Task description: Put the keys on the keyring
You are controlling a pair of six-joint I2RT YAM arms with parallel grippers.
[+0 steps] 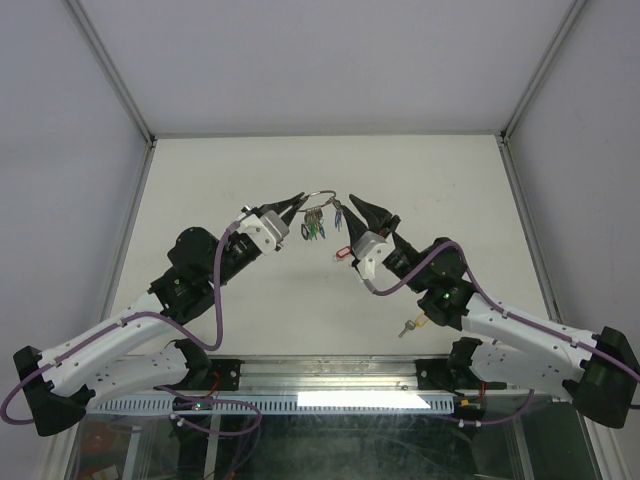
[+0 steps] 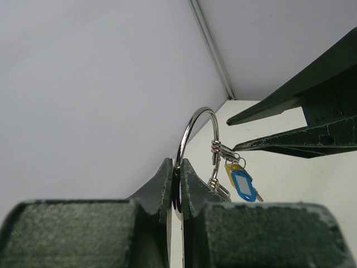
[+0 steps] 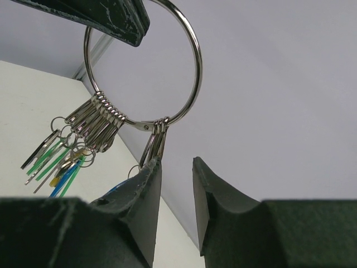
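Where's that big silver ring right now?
In the top view, the keyring hangs near centre, pinched in the left claw, with the right claw just to its right.

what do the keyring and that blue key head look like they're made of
The keyring looks like polished metal, likely steel: bright silver mirror sheen. The blue key head is probably plastic: smooth solid colour, pale insert.
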